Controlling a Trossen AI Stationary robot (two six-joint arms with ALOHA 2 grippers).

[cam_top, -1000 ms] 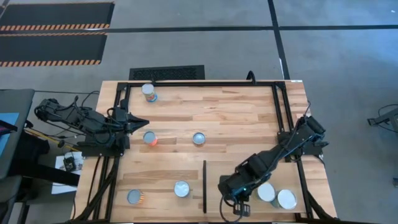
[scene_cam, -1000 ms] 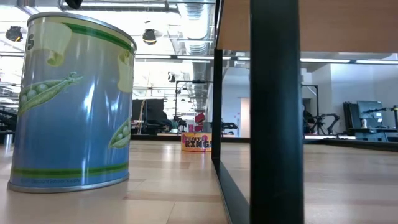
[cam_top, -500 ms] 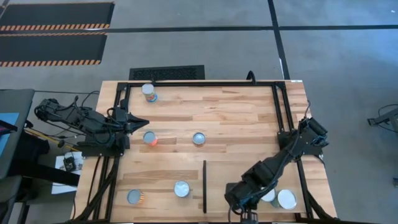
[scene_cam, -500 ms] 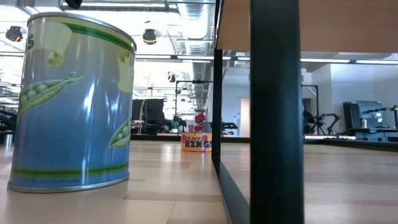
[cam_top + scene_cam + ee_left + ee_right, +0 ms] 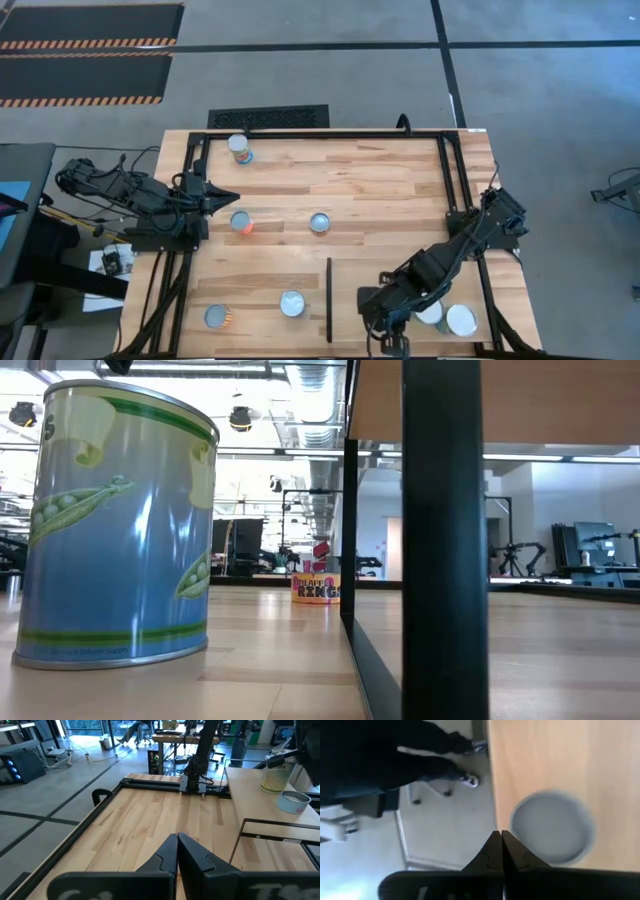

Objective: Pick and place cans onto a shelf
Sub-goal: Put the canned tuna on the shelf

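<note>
- Right arm has shifted between the earlier overhead frames and now: its claw (image 5: 388, 325) first went toward the desk's near edge, then came slightly back, and now hangs over the shelf (image 5: 400, 280) close to that edge. Left arm and all cans unchanged.
- Right claw state: fingers pressed together, tips meeting in its wrist view, nothing between them.
- Left claw (image 5: 225, 197): parked at the desk's (image 5: 380, 180) left edge, fingers closed, empty.
- Cans on the shelf: two (image 5: 461, 320), silver tops, just beside the right claw toward the right corner; the nearer one partly hidden under the arm. One blurred round top (image 5: 552, 827) sits directly ahead of the right claw in its wrist view.
- Cans still off the shelf: five on the open desk, beyond the black divider (image 5: 329, 298), well apart from the right claw; nearest is the white-topped one (image 5: 292, 303).
- Orientation: every can upright, long axis vertical, round top facing up.
- Handling (judgement): rigid metal, smooth curved wall, probably slippery; moderate weight if full. Best grip across the diameter at mid-height, fingers opened wider than the can first.
</note>
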